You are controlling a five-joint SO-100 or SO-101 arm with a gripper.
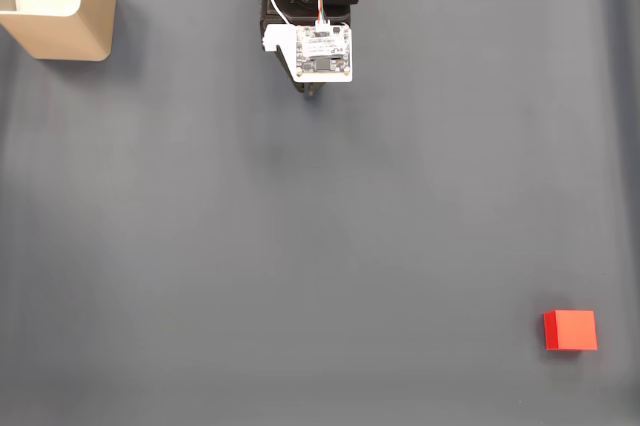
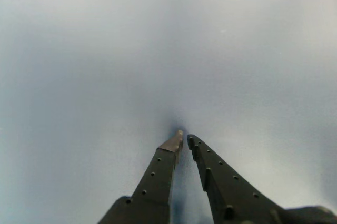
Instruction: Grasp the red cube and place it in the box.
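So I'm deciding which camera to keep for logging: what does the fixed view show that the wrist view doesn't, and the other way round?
Fixed view alone: the red cube at lower right, the box with white padding at upper left, and the arm's body with its white board at top centre. Wrist view alone: the claw up close, its two dark fingers nearly touching at the tips, nothing between them. Both share the grey table surface.

Arm (image 1: 310, 6) folded at top centre in fixed view; fingers (image 2: 167, 163) nearly together, tips just apart, empty.
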